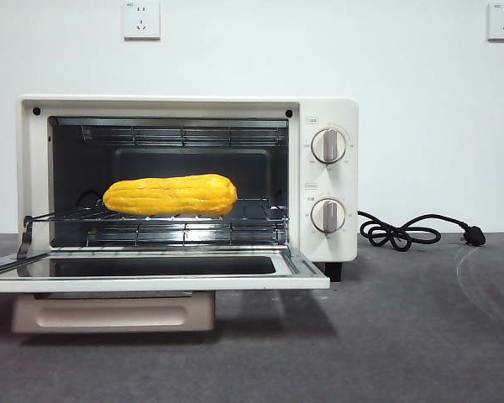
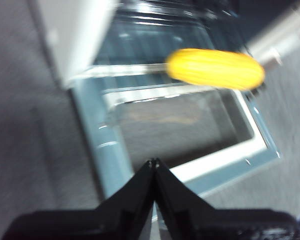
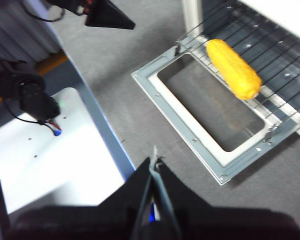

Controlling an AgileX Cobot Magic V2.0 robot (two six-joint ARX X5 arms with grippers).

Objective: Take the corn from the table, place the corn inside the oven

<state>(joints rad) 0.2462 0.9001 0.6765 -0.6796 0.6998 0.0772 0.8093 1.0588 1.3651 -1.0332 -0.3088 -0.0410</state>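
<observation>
The yellow-orange corn (image 1: 170, 195) lies lengthwise on the wire rack inside the cream-white oven (image 1: 328, 117), whose door (image 1: 151, 270) hangs open and flat. Both wrist views show the corn (image 2: 215, 69) (image 3: 233, 68) resting on the rack with nothing touching it. My left gripper (image 2: 153, 162) is shut and empty, hovering above the table to the side of the open door. My right gripper (image 3: 155, 161) is shut too, empty, high above the table beside the door's outer edge. Neither gripper appears in the front view.
A black power cord (image 1: 407, 230) with its plug lies on the dark grey table (image 1: 420, 336) right of the oven. A white platform (image 3: 50, 155) and the other arm's black jaws (image 3: 107, 15) show in the right wrist view.
</observation>
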